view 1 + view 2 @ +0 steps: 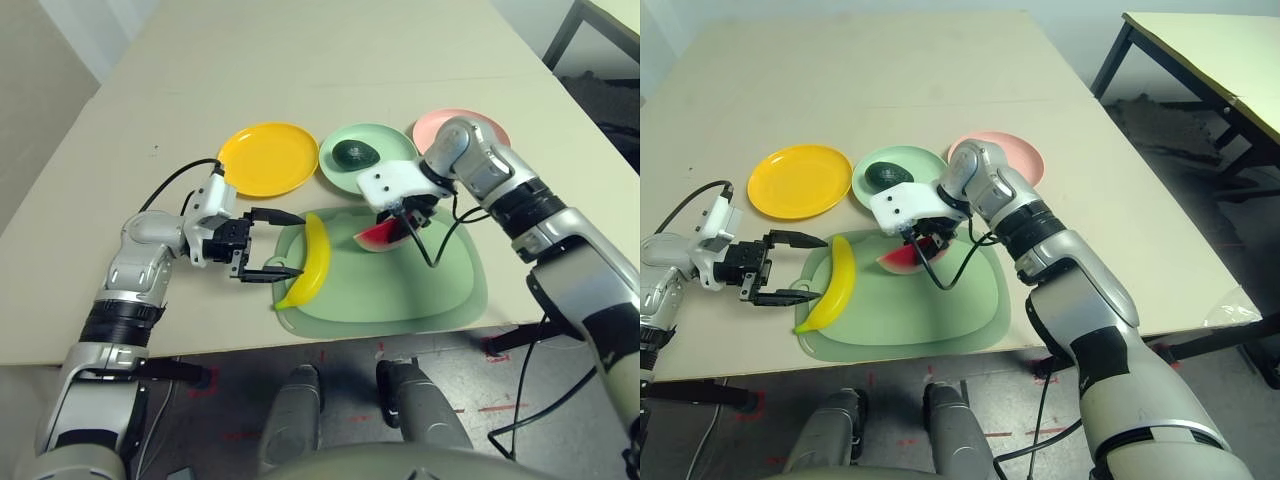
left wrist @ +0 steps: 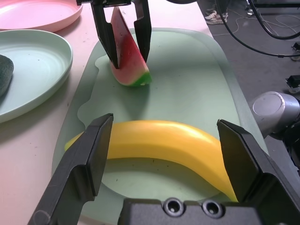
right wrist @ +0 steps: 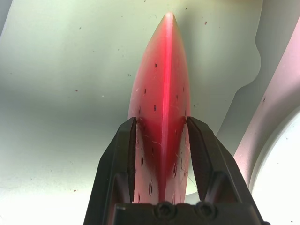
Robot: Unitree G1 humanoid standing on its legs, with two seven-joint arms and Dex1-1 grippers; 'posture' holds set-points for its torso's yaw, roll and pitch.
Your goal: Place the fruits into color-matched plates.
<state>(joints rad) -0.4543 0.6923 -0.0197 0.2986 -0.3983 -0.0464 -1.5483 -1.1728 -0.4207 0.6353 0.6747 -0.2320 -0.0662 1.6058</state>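
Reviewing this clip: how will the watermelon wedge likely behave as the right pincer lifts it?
The watermelon wedge looks rigid and probably light: the right pincer is shut on its flat red faces without denting them. Its glossy surface may be slippery, and the faces taper toward the ridge, so it could squeeze out. Standing on its curved rind on the cutting mat, it would likely tip if released.

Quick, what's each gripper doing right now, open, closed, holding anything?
Left gripper: open, fingers just short of the banana, not gripping.
Right gripper: shut on the watermelon wedge.

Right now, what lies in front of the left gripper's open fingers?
The banana, lying on the cutting mat, crosses in front of the left gripper; the left wrist view shows neither finger touching it.
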